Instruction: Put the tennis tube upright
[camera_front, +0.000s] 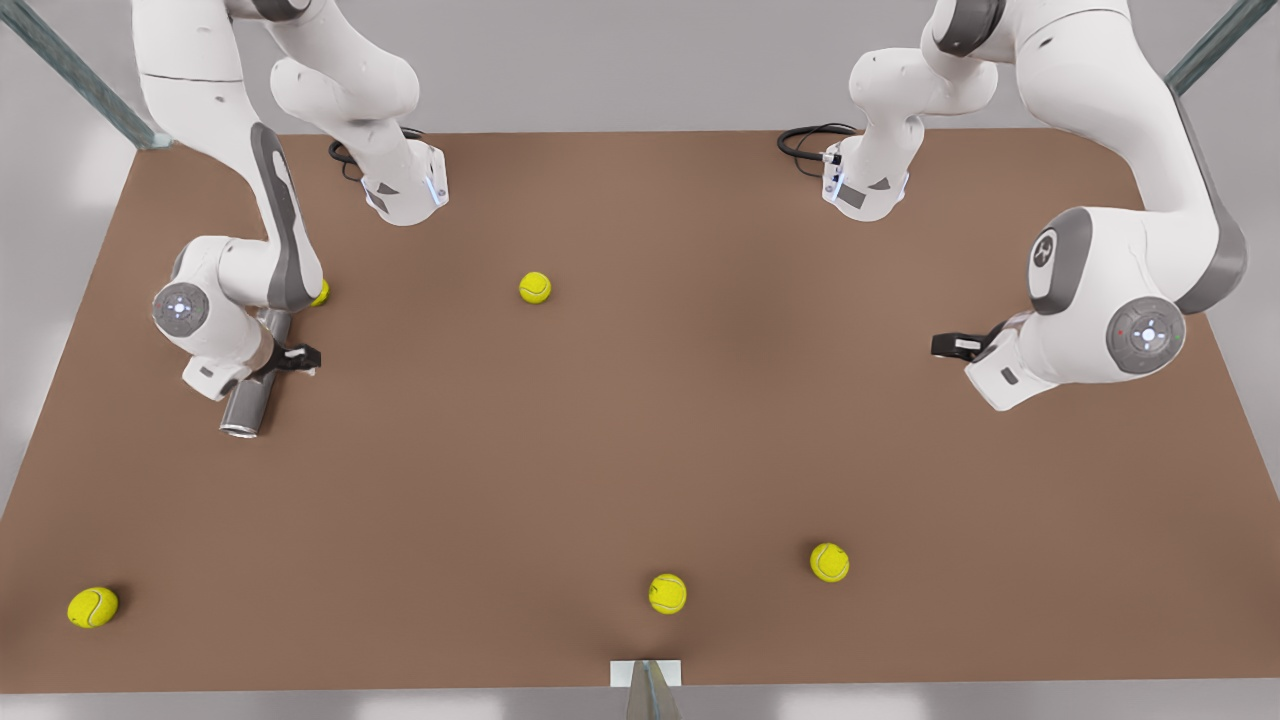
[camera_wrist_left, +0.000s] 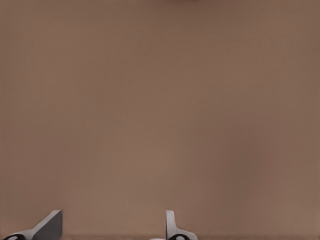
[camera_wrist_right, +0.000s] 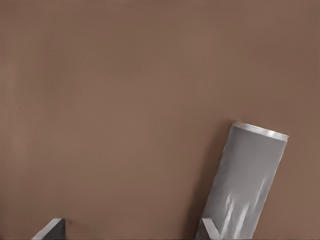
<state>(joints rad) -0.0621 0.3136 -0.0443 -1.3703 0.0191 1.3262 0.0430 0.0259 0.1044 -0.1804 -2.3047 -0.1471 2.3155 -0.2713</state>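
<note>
- The tennis tube (camera_front: 252, 392) lies flat on the brown table (camera_front: 640, 420), a grey metallic cylinder with its lighter-rimmed end (camera_wrist_right: 260, 131) pointing away from the right gripper's wrist.
- The right gripper (camera_front: 268, 368) is the one at the front view's left, hanging low over the tube's middle. Its fingers (camera_wrist_right: 210, 231) stand apart; one tip sits just beside the tube's side, the other is well clear on bare table. They are not clamped on the tube.
- The left gripper (camera_front: 945, 345) is at the front view's right, waiting above bare table, well apart from the tube. Its 2 fingertips (camera_wrist_left: 171, 225) stand apart with nothing between them.
- 5 yellow tennis balls rest on the table: 1 (camera_front: 321, 292) just behind the right gripper's arm, 1 (camera_front: 535, 287) between the 2 grippers toward the far side, and 3 (camera_front: 667, 593) near the table's front edge, well apart from both grippers.
</note>
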